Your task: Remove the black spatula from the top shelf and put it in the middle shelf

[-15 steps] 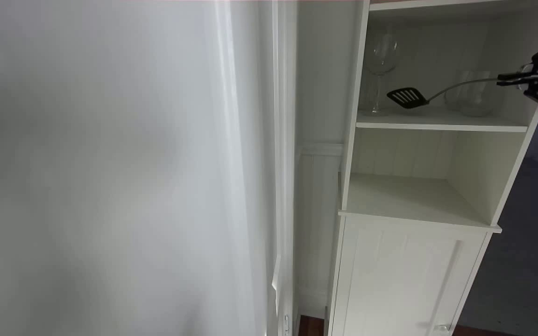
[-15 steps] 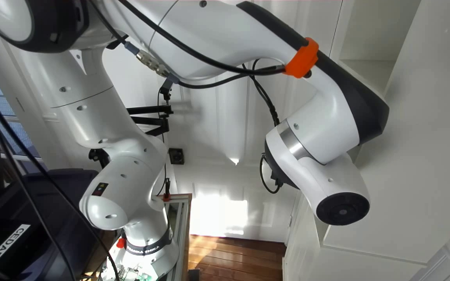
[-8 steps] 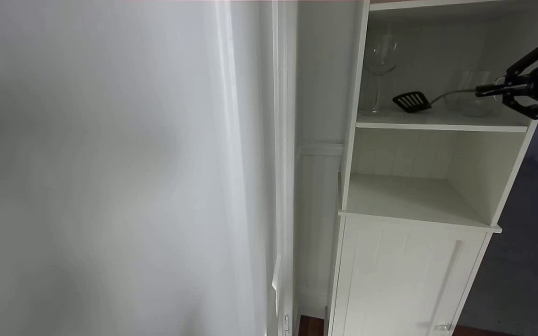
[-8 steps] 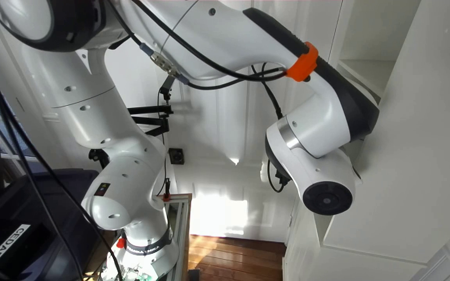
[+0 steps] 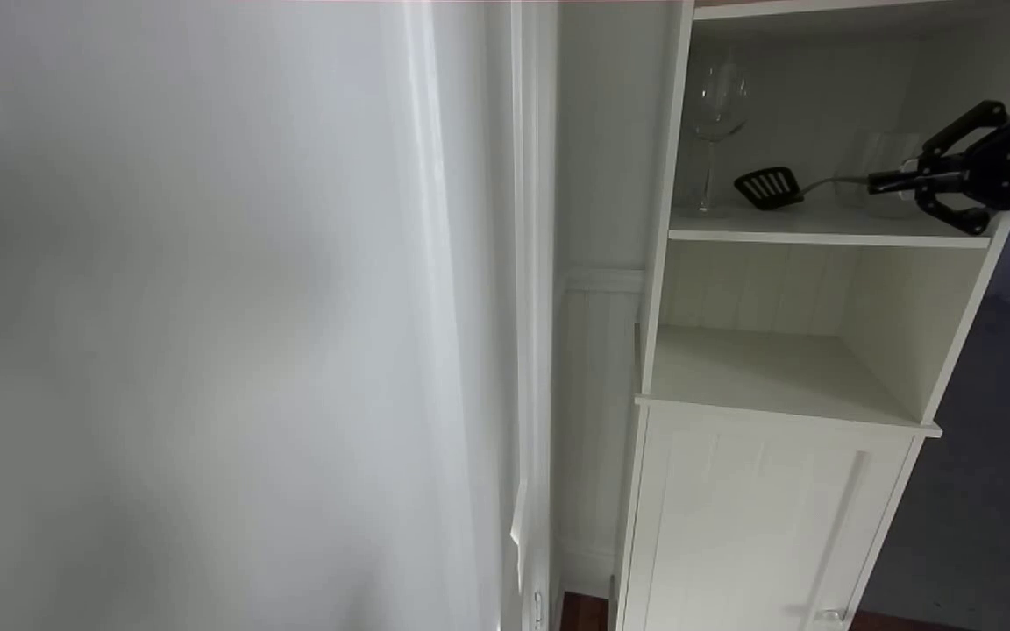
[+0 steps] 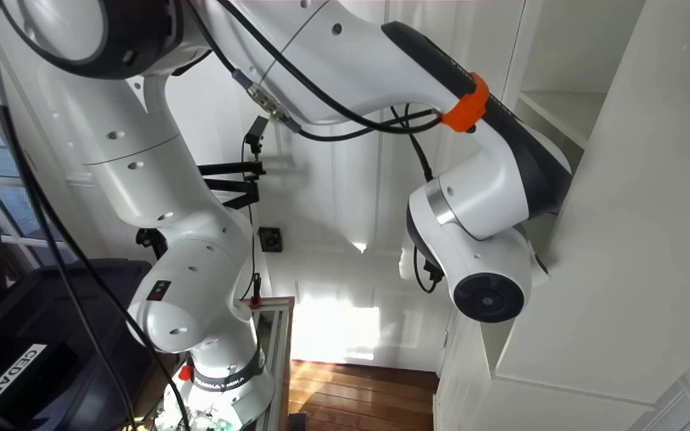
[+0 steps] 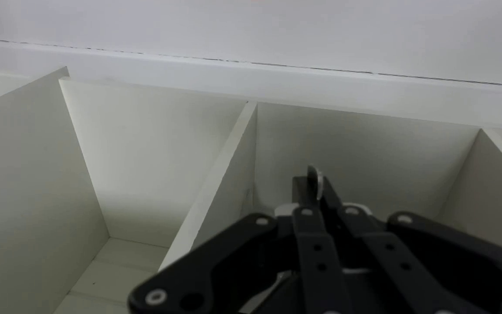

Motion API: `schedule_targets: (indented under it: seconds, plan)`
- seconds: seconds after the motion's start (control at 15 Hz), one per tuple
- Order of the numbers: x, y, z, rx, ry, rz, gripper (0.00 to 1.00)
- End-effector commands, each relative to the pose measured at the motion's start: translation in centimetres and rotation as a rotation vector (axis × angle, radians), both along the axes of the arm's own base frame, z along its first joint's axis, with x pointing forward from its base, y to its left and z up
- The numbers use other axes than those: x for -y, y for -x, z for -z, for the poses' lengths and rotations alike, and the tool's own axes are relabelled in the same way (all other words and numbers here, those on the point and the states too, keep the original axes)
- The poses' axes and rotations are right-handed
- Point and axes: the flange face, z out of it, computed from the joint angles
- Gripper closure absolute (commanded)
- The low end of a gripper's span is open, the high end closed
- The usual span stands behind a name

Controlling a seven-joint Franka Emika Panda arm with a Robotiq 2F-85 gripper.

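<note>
In an exterior view, the jaws are pointing in from the right, pressed almost together and gripping the thin grey handle (image 5: pixel 842 180) of a black spatula (image 5: pixel 768 188). The spatula is hanging at the opening above the middle shelf (image 5: pixel 821 237) of a tall white cabinet (image 5: pixel 895 315), its slotted head facing left; the view is leaving it unclear whether the head is touching the shelf. A stemmed glass (image 5: pixel 721 96) is standing upright on the shelf, left of the head, while another clear glass (image 5: pixel 891 149) is standing farther right, partly hidden by the jaws. Below, a panelled door (image 5: pixel 777 517) is covering the cabinet's lower part. In the wrist view, a sliver of the handle is showing between the narrowly parted jaws. In an exterior view, the white arm (image 6: pixel 369 66), wearing an orange band (image 6: pixel 468 103), is standing bent beside the cabinet.
</note>
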Motion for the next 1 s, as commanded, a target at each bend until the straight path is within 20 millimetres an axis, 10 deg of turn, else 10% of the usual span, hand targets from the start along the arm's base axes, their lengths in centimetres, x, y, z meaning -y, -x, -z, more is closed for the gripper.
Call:
schedule_targets:
  seconds: [0.0,0.13,0.93]
  plan:
    - [0.0,0.1,1.7,-0.059,0.028,0.05,0.91]
    - [0.2,0.1,2.1,-0.077,0.041,0.066,0.66]
    - [0.4,0.7,1.6,-0.159,0.04,0.085,0.0]
